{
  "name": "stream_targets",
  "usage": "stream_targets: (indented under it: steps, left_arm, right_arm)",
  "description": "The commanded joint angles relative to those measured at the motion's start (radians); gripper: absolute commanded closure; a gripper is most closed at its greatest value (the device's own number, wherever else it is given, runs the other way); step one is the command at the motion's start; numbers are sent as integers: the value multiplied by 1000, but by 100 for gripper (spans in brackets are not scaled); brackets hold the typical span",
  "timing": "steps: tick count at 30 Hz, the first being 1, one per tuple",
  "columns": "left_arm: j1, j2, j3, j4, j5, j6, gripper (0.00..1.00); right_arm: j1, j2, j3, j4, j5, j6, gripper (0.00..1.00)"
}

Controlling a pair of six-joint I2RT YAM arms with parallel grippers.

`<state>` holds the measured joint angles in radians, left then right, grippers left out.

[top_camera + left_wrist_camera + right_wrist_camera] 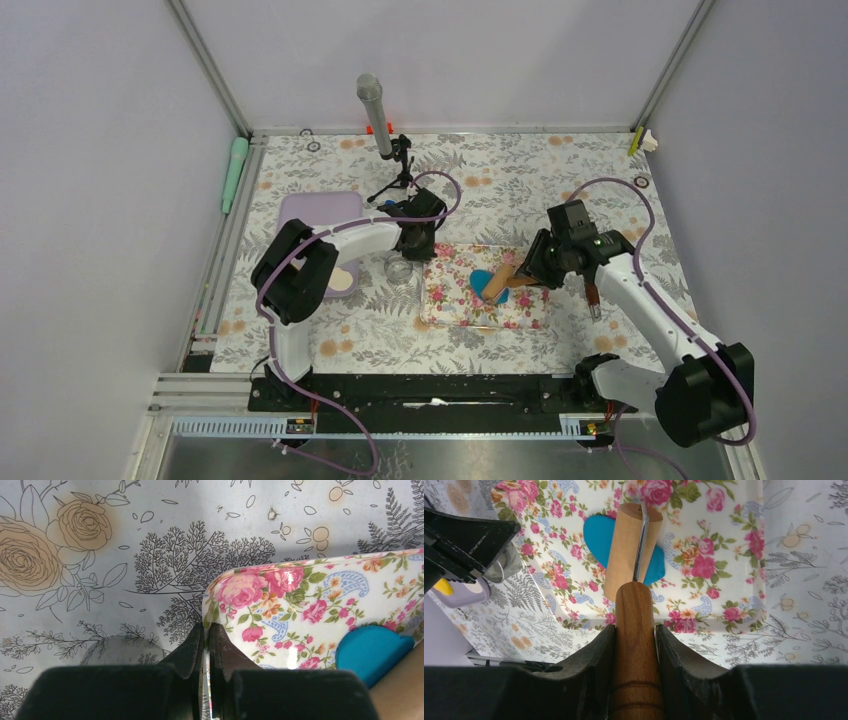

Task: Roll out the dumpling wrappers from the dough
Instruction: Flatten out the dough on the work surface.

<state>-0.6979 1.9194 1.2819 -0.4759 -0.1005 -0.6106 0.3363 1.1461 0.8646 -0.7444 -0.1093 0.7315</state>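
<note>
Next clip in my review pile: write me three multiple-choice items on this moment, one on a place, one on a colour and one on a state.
1. Where is the roller's drum?
A. in the air above the floral mat
B. lying across the dough on the floral mat
C. beyond the mat's edge

2. What colour is the dough?
A. blue
B. white
C. red

3. What is the right gripper doing?
A. open and empty
B. shut on the dough
C. shut on the roller's handle

Key:
1 B: the drum crosses the flat patch of dough, which shows on both sides of it.
2 A: the patch is bright blue against the pink roses.
3 C: in the right wrist view both fingers press the wooden handle.
</note>
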Motion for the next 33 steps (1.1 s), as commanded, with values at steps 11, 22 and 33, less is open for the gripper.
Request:
stream_targets:
  steps: [11, 22, 33]
  left_arm:
    - [2, -57, 10, -52, 4, 40, 100]
    - [11, -48, 45, -58, 44, 40, 100]
    - [12, -59, 33, -56, 48, 41, 100]
  right_arm:
    - [15, 255, -5, -23, 138, -48, 100]
    - [-12, 0, -103, -200, 216, -6, 100]
    - [23, 249, -53, 9, 146, 13, 100]
